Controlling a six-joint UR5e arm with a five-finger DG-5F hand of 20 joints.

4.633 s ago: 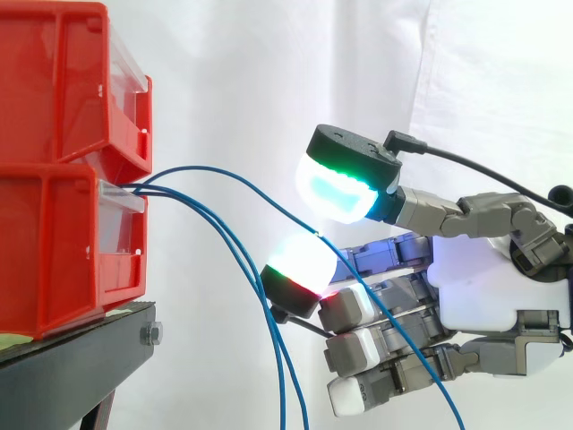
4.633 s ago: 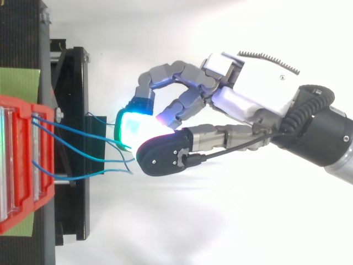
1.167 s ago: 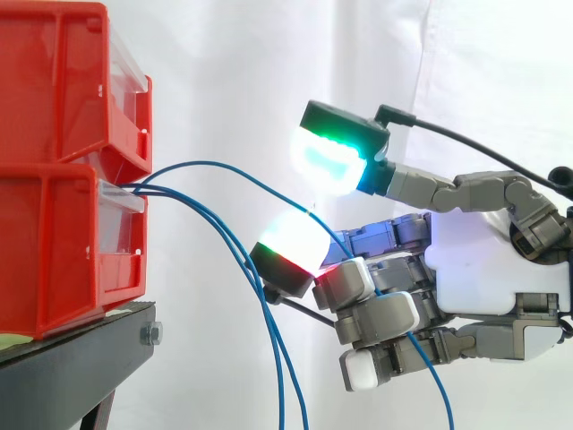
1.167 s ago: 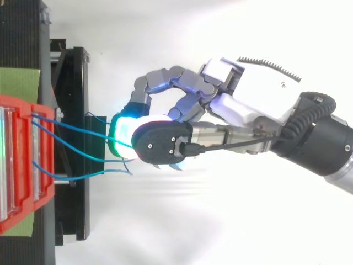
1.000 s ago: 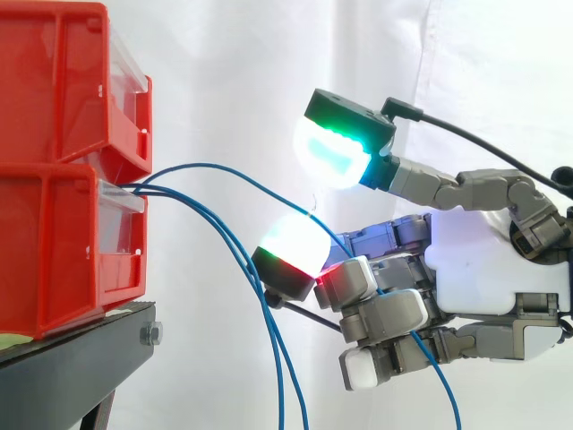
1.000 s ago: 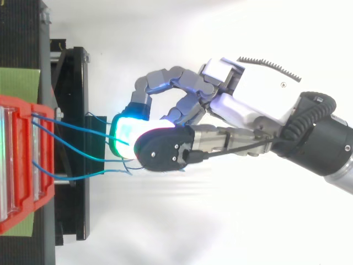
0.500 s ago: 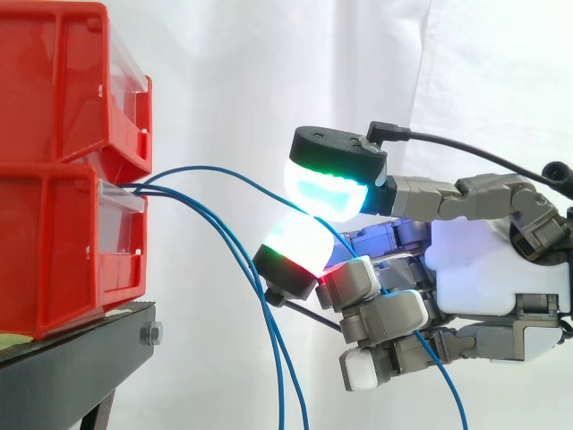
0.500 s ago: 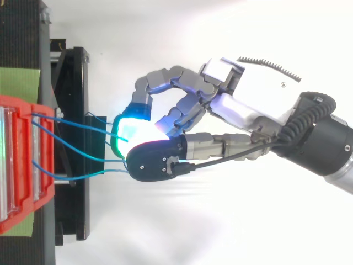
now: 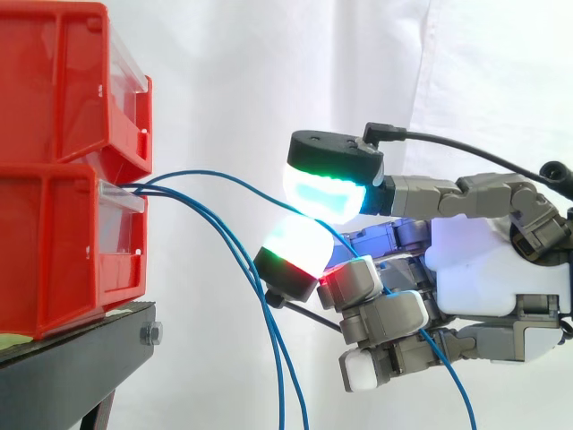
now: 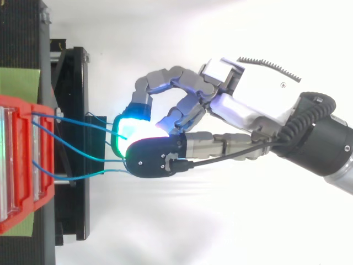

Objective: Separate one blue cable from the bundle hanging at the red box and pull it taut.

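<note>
The hand (image 9: 488, 278) is reaching in level toward the front of the red box (image 9: 63, 251), which is sitting on a black stand (image 9: 63, 367) under a second red bin (image 9: 63, 81). It is pinching one blue cable (image 9: 215, 172) between the thumb pad (image 9: 324, 190) above and a finger pad (image 9: 295, 251) below, while its other fingers are curling underneath. This cable is leaving the clear front lip of the red box and running lengthwise away from it, rising in a shallow arch and then sloping down to the pinch (bowed, not straight). Past the pinch it is trailing down behind the curled fingers. The other blue cables (image 9: 279, 381) are coming out of the same lip and dropping steeply, hanging between the red box and the hand.
</note>
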